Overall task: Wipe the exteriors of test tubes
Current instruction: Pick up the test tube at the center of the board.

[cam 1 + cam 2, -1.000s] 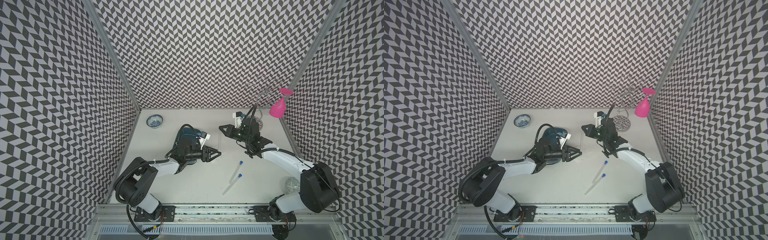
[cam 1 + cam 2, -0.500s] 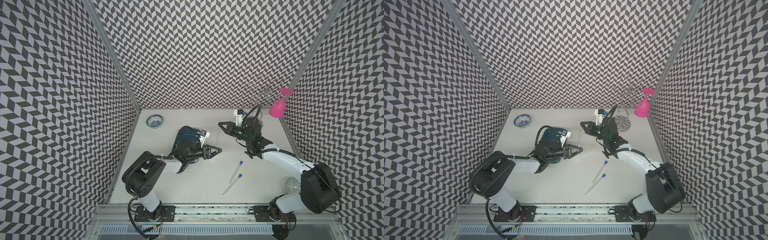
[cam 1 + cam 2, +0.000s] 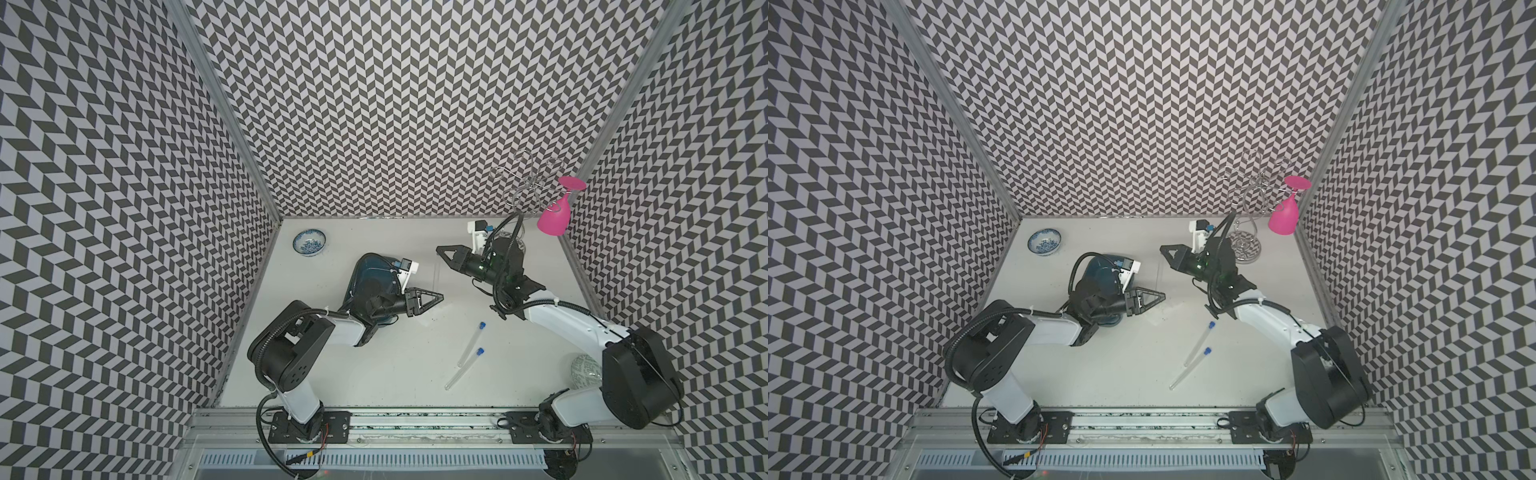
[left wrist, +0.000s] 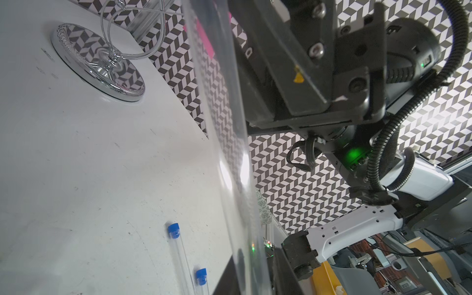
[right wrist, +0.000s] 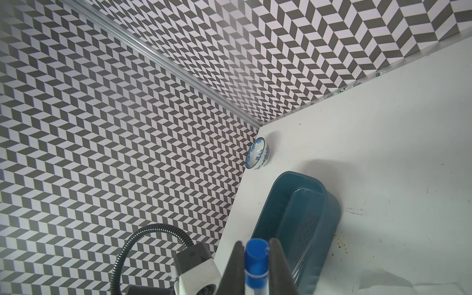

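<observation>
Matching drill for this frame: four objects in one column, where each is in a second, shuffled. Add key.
1 bowl
2 pink glass
3 tray
4 held tube

A between the right gripper fingers
B hanging on rack
C by far left table corner
D partly under left arm

Pairs: 1-C, 2-B, 3-D, 4-A

the left arm (image 3: pixel 332 328) reaches from its near-left base toward the middle, wrist high. the left gripper (image 3: pixel 440 295) points right, jaws pinched on the lower end of a test tube (image 5: pixel 256 258). the right arm (image 3: pixel 561 320) arcs from near right to far middle. the right gripper (image 3: pixel 439 249) points left, its fingers (image 5: pixel 278 265) clamped at the tube's capped end.
</observation>
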`<state>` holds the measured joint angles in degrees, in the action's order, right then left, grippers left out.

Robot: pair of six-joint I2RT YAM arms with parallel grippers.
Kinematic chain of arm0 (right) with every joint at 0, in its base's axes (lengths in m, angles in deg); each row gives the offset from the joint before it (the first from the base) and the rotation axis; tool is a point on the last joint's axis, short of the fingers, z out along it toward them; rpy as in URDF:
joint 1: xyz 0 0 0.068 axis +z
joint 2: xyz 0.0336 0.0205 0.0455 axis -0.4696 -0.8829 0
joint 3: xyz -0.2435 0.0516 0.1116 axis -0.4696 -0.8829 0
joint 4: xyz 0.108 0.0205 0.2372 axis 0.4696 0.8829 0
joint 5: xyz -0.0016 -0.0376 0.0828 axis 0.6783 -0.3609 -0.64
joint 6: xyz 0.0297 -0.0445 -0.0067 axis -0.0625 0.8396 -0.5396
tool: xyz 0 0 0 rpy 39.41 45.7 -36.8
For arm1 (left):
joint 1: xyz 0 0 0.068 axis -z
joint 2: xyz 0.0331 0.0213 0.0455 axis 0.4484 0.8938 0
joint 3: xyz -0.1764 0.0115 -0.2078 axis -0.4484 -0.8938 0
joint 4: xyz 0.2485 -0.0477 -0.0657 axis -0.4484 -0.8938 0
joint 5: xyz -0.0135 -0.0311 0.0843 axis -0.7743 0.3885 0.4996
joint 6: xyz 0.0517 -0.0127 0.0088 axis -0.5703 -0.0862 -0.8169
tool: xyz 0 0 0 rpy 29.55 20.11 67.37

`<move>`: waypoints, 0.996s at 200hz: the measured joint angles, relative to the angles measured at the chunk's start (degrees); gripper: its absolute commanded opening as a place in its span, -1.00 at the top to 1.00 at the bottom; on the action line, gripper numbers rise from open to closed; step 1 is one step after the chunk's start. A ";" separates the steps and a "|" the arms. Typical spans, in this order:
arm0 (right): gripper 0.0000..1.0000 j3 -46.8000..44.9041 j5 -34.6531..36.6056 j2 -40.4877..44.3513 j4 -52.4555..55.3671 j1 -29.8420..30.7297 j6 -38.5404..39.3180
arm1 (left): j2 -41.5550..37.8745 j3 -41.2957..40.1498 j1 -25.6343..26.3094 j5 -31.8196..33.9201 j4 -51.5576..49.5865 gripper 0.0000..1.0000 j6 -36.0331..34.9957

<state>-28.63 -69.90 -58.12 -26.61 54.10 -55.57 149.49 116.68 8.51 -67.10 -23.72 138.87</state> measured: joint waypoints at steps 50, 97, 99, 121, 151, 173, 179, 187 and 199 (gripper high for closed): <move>0.44 -0.24 -0.85 0.33 -1.09 0.42 0.26 | 0.24 0.00 -0.17 0.61 -1.51 0.80 -1.25; -0.20 0.24 1.01 1.09 2.54 0.33 3.48 | -2.89 -0.76 -1.40 0.63 -4.85 0.80 -4.39; -0.20 0.26 1.38 1.25 2.82 0.28 3.76 | -3.17 -0.94 -1.64 0.63 -4.96 0.80 -4.46; -0.19 0.59 5.42 3.72 6.84 -0.09 8.20 | -5.97 -3.26 -4.66 0.44 -6.45 0.79 -5.20; -0.06 2.69 11.63 3.13 13.79 -1.07 15.78 | -10.36 -4.61 -8.96 0.46 -11.65 0.79 -8.37; 0.07 2.80 14.80 -1.44 17.38 -1.31 20.11 | -14.05 -4.55 -10.08 0.63 -17.59 0.78 -12.57; 0.09 2.86 15.39 -3.56 18.58 -1.42 21.24 | -14.97 -4.46 -10.08 0.72 -19.37 0.78 -13.77; 0.11 3.10 15.98 -6.54 20.17 -1.42 22.40 | -16.00 -4.15 -10.08 0.79 -21.75 0.78 -15.34; 0.14 3.58 16.41 -11.30 22.29 -1.46 23.82 | -17.14 -3.80 -10.08 0.96 -24.76 0.78 -17.44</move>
<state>-25.04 -53.49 -69.42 -4.31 52.63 -31.74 132.35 112.88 -1.56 -66.14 -48.48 121.43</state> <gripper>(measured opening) 0.441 0.154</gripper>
